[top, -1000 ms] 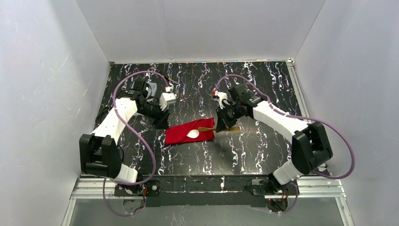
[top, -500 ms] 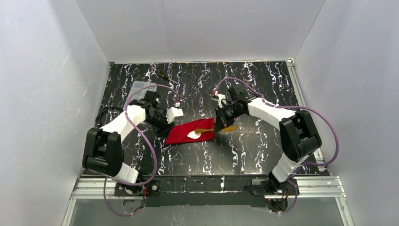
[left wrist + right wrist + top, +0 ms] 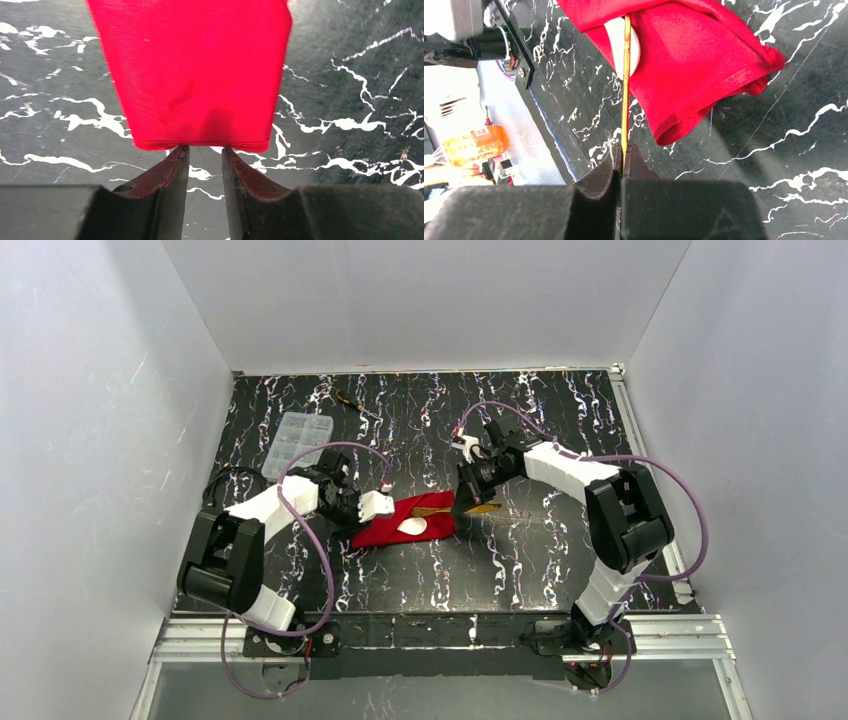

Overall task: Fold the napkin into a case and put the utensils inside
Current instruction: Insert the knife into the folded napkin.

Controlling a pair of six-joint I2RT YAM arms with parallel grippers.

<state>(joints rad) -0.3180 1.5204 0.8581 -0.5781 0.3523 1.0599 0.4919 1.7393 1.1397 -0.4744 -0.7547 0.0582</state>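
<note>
The red napkin (image 3: 405, 520) lies folded into a narrow case in the middle of the counter (image 3: 520, 560), with its open mouth turned toward the right arm. The right tool (image 3: 623, 155) is clamped tight on the middle of the yellow-gold utensil (image 3: 626, 85). It holds the utensil in line with that mouth, likely so it can slide in beside the white spoon (image 3: 615, 40), whose bowl shows partly under the fold.

The left tool (image 3: 205, 150) sits low at the napkin's opposite, closed end. Its jaws stand a narrow gap apart with nothing between them, tips right at the hem. I judge it is there to brace the cloth against a push.

The counter is glossy black with white marble veins, so the cloth could slip. Plain white walls enclose it. A clear plastic box (image 3: 297, 433) lies well beyond the napkin's closed end.
</note>
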